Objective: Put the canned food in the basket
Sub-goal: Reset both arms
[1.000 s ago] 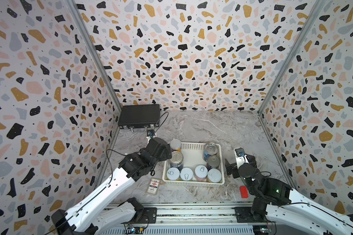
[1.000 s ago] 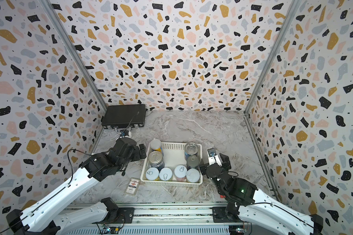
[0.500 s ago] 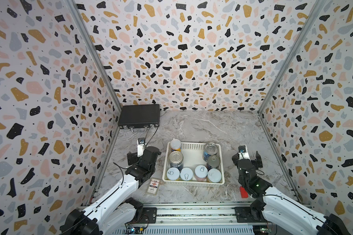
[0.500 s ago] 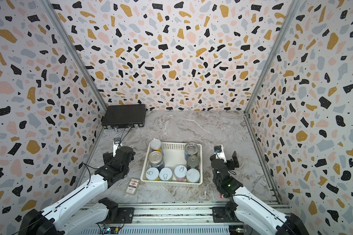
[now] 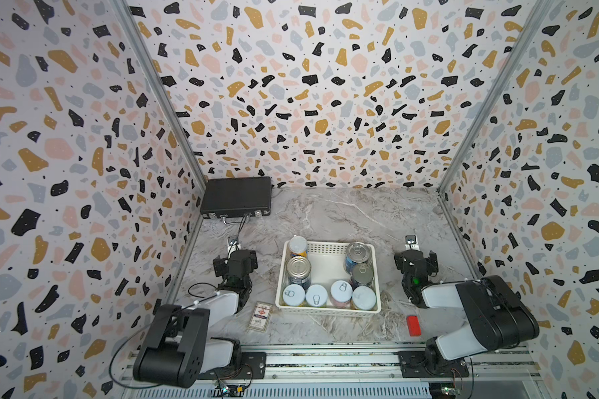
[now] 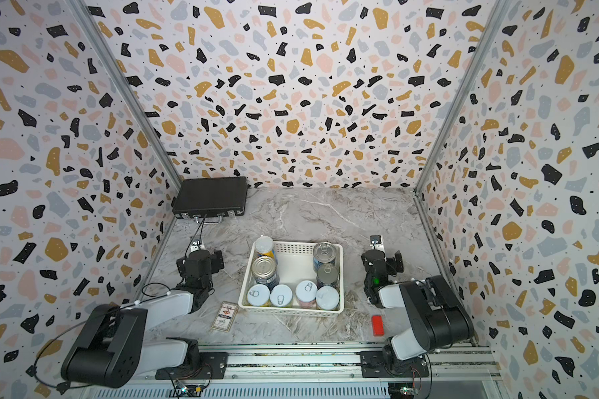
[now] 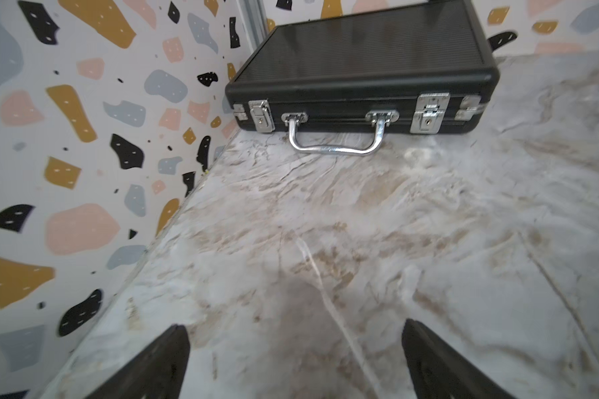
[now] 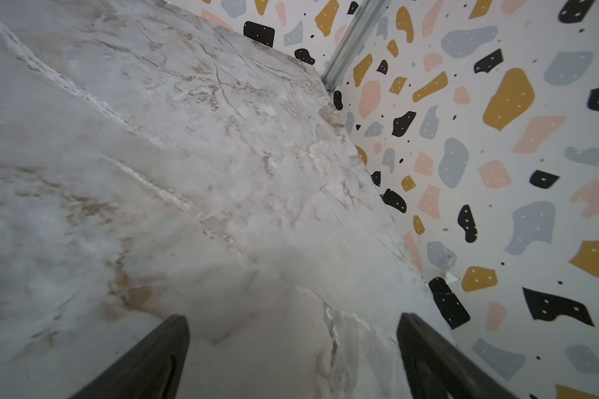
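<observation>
**All eight cans in, both of my hands empty**

On my left side, my left gripper [image 7: 293,326] hangs over bare marble table [image 5: 343,214], facing the black briefcase [image 7: 360,69] in the far corner. Its fingers [image 7: 166,359] are spread wide with nothing between them and nothing touching them. The flat card box [image 5: 260,316] lies near my left arm, just beside the basket's front corner.

In the middle sits the basket [image 5: 329,311], and the canned food [image 5: 298,271] is inside it. In both top views I count eight upright cans:
- two along the left wall
- two along the right wall
- four pale-topped ones in a row at the front

I see no can on the table, so I judge the task done and the step in hand is simply parking clear.

To do that well, I should keep both arms wide of the perforated walls so I don't bump the basket and tip a tin. I should also avoid sweeping the card box or the small red block [image 5: 413,325].

On the right, my right gripper [image 8: 293,317] is over empty marble near the side wall. Its fingers [image 8: 426,352] are equally wide apart, holding nothing.
</observation>
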`<action>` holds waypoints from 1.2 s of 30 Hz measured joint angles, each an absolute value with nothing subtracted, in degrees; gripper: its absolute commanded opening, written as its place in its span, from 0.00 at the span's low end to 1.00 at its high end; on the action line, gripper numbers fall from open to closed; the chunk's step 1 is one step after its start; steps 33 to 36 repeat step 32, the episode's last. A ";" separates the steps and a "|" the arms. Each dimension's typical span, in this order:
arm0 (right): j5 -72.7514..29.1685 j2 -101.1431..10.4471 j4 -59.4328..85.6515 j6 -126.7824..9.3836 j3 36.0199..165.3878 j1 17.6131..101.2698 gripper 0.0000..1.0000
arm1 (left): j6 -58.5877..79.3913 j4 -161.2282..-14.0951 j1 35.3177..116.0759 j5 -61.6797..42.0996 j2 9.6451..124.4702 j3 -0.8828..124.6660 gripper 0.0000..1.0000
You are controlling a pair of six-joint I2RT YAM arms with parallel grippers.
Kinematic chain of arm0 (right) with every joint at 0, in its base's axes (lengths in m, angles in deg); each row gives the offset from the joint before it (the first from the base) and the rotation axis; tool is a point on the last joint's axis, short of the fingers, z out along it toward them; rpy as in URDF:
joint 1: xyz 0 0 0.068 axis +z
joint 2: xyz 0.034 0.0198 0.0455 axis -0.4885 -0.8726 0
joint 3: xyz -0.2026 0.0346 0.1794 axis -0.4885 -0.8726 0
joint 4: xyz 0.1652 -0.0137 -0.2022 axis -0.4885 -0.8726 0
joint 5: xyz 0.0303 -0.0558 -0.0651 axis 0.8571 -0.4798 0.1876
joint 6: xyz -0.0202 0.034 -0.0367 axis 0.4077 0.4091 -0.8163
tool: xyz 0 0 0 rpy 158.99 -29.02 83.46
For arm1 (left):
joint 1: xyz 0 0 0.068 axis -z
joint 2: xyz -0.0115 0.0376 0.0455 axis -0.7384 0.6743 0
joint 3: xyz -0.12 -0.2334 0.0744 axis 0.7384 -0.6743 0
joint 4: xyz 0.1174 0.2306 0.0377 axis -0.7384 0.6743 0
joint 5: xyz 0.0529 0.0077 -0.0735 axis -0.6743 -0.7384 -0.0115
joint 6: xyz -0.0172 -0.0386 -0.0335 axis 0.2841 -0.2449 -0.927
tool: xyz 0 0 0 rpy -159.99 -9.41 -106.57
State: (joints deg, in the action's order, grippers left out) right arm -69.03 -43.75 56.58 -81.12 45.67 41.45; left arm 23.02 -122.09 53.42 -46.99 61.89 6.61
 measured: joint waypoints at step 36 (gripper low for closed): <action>-43.44 -44.45 62.86 -77.60 42.93 32.35 1.00 | 26.58 -129.67 53.79 -37.37 65.19 5.67 1.00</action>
